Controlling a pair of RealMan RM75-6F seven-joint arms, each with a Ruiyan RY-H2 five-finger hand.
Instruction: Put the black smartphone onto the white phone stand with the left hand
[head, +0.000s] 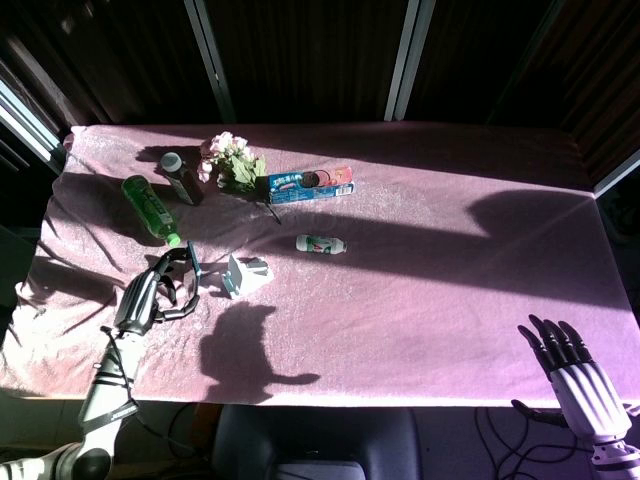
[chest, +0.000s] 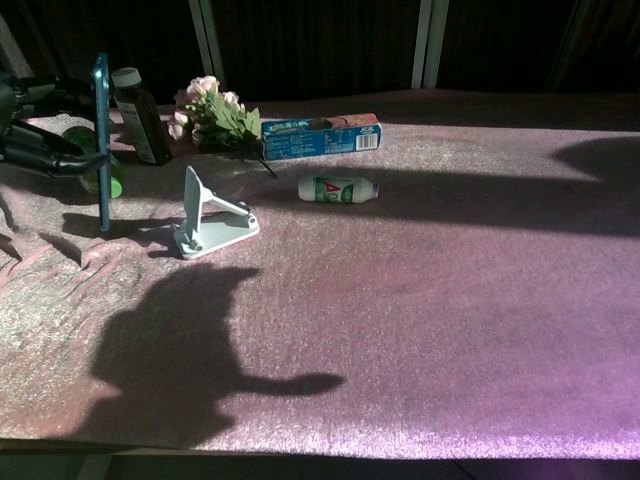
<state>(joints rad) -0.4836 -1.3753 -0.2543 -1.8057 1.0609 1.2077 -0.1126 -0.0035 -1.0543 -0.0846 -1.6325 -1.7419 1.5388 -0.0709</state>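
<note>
My left hand (head: 160, 287) (chest: 35, 125) grips the black smartphone (chest: 101, 140) (head: 194, 268), which stands nearly on edge above the cloth, its thin blue-edged side toward the chest view. The white phone stand (chest: 208, 219) (head: 245, 274) sits on the pink cloth just right of the phone, a short gap between them, its back plate tilted up. My right hand (head: 575, 371) is held above the table's near right corner with fingers spread, holding nothing.
Behind the phone lie a green bottle (head: 150, 208) and a dark upright bottle (chest: 139, 114). A flower bunch (chest: 215, 112), a blue box (chest: 320, 136) and a small white bottle (chest: 338, 188) lie further back. The pink cloth (chest: 420, 300) is wrinkled at the left.
</note>
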